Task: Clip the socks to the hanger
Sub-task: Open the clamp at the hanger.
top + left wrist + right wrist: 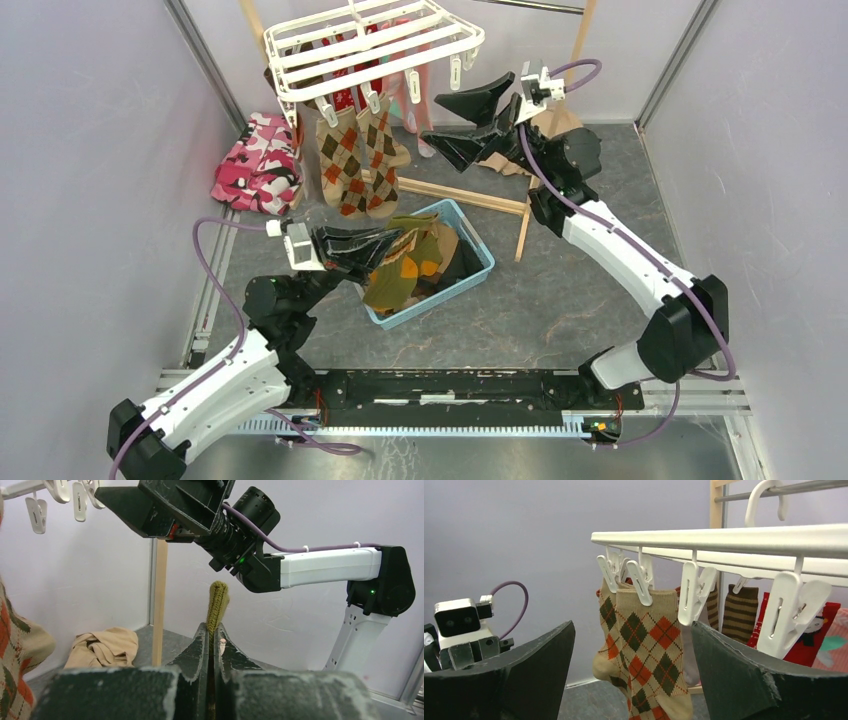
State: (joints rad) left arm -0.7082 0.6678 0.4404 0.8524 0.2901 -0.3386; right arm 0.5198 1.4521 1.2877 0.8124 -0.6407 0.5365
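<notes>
The white hanger (pixel 370 42) hangs at the back, its clips holding two argyle socks (pixel 352 160); in the right wrist view (pixel 646 640) brown-striped (pixel 740 611), red (pixel 811 637) and pink socks hang behind them. My left gripper (pixel 392 245) is shut on an olive green sock (pixel 400 268), lifted over the blue basket (pixel 478 275); its cuff pokes up between the fingers in the left wrist view (pixel 218 604). My right gripper (pixel 478 122) is open and empty, just right of the hanger, with a free clip (pixel 694 592) before it.
More socks lie in the basket. A pink camouflage garment (pixel 258 162) lies at the left wall. A beige cloth (pixel 102 647) lies at the back by the wooden pole rack (pixel 470 195). Walls close in on both sides.
</notes>
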